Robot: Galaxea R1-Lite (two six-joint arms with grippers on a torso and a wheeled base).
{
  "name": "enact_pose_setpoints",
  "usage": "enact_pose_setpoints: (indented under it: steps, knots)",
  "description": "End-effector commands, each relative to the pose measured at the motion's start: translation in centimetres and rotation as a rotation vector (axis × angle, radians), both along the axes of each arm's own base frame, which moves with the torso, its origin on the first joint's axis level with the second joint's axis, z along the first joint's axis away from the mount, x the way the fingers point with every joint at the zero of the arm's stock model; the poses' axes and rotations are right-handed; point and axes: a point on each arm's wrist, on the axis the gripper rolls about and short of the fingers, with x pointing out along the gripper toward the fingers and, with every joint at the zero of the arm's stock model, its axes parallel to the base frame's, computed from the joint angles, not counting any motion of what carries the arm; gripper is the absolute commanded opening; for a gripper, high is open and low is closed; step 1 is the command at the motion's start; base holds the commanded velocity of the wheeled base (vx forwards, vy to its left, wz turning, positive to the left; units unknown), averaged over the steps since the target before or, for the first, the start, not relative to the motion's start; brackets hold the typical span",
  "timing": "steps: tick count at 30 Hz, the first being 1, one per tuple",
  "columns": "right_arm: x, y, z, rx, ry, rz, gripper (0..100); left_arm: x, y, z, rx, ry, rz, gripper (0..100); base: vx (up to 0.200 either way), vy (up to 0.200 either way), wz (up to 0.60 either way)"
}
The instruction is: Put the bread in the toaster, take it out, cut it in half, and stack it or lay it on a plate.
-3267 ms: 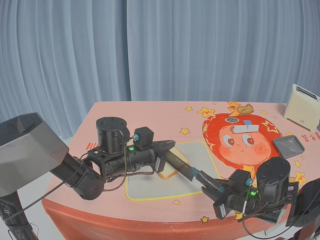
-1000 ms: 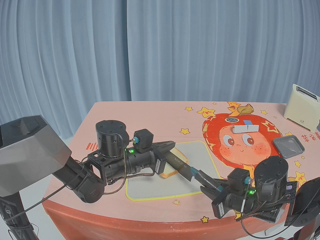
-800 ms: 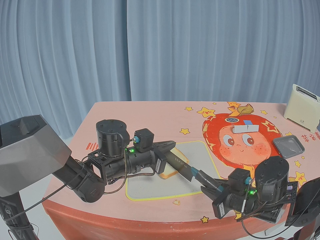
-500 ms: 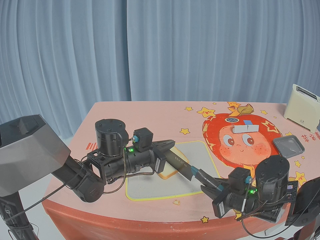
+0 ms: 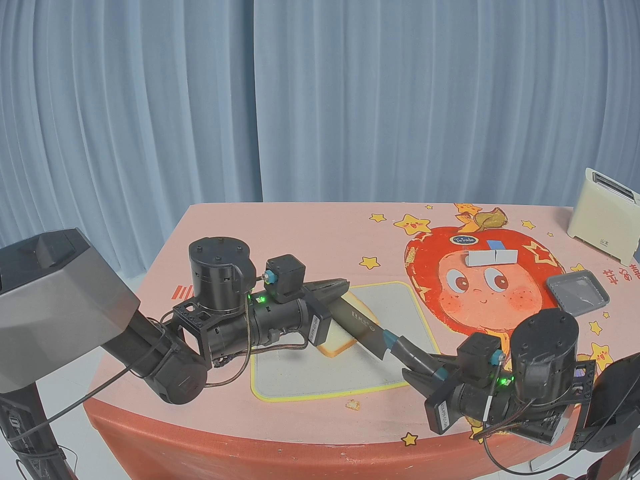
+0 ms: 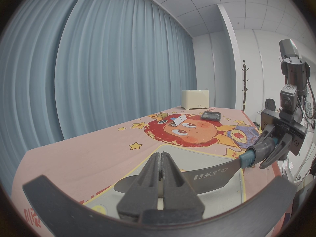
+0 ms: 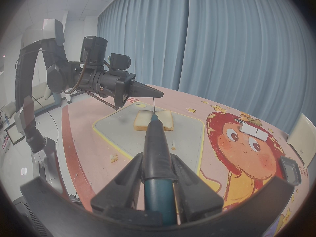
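Note:
A slice of bread (image 5: 335, 345) lies on the grey cutting mat (image 5: 307, 368). A dark knife blade (image 5: 357, 321) stands edge-down across the slice's middle. My right gripper (image 5: 419, 366) is shut on the knife's teal-and-black handle (image 7: 154, 148), near the mat's front right corner. In the right wrist view the bread (image 7: 163, 120) lies just beyond the handle, blade edge-on. My left gripper (image 5: 339, 287) is shut, its fingers across the top of the blade near the knife's tip. In the left wrist view my shut fingers (image 6: 169, 168) hide the bread, with the blade (image 6: 204, 180) behind them.
A cream toaster (image 5: 608, 216) stands at the table's far right edge, with a dark tray (image 5: 577, 293) in front of it. A small white block (image 5: 491, 257) rests on the cartoon face print. A crumb (image 5: 353, 405) lies near the front edge.
The knife and my right gripper have stayed still. My left arm has stayed still too. The bread has stayed in place.

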Motion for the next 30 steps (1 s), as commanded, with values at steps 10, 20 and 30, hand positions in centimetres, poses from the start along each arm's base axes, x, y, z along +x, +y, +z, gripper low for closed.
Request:
enact_pose_setpoints:
  steps: [10,20,30]
  knots:
    - [0.1,0.1,0.3,0.018,-0.011,0.004,0,0.0,0.0,0.2,-0.003,-0.005,0.001,0,0.0,0.0,0.0]
    - [0.0,0.1,0.0,0.006,-0.001,0.007,0,-0.6,2.6,2.9,-0.034,-0.055,0.051,0,0.0,0.0,0.0]
    - [0.1,0.0,-0.1,0.0,0.003,0.002,0,-3.1,10.1,4.6,-0.034,-0.072,0.216,0,0.0,0.0,0.0]
